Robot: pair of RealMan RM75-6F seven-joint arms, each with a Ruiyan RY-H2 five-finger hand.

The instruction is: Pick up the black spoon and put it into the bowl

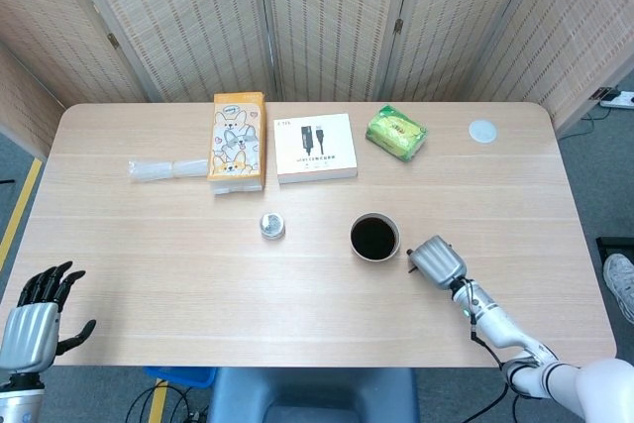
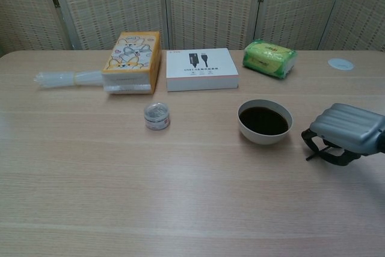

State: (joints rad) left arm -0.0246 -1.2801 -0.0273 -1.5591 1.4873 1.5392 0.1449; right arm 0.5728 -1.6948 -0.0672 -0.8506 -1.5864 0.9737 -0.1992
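Chest view: right robot hand (image 2: 348,132) low on bench (image 2: 180,209), fingers curled around black spoon (image 2: 314,153), just right of bowl (image 2: 264,121). Left robot hand (image 1: 35,319) spread wide, w/ nothing in it. Small tin (image 2: 157,115) sits well left.

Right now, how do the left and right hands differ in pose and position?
The right hand is on the table beside the bowl, fingers curled around the thin black spoon. The left hand hangs off the table's near left edge, fingers spread, holding nothing. Both have silver backs and black fingers.

My right hand (image 1: 437,262) rests just right of the bowl (image 1: 375,237); my left hand (image 1: 34,319) hangs far left of it, fingers spread.
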